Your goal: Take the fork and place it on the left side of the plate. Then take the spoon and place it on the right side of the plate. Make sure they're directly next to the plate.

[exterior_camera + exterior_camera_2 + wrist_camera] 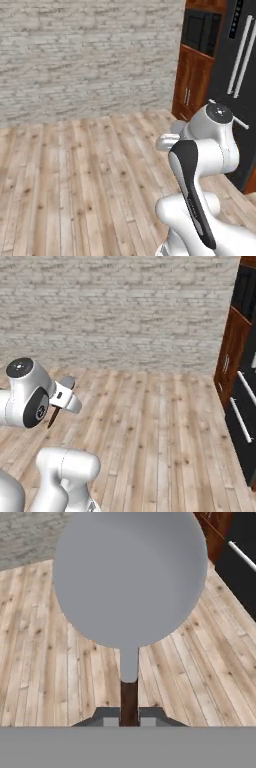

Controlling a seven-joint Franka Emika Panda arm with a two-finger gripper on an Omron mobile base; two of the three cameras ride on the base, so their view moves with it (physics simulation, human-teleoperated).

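Observation:
The spoon (pixel 130 582) fills the hand view, its round grey bowl upward and its thin dark handle running down between my fingertips. My gripper (pixel 129 719) is shut on that handle. In the right base view a dark sliver of the spoon (pixel 53 417) pokes out below the white hand, high above the floor. The fork and the plate are out of view.
Bare wooden floor (pixel 75 180) stretches ahead to a pale brick wall (pixel 90 55). Dark wood cabinets with a built-in oven (pixel 200 30) and a black fridge (pixel 240 75) stand at the right. My own arm (pixel 200 165) blocks the lower right of the left base view.

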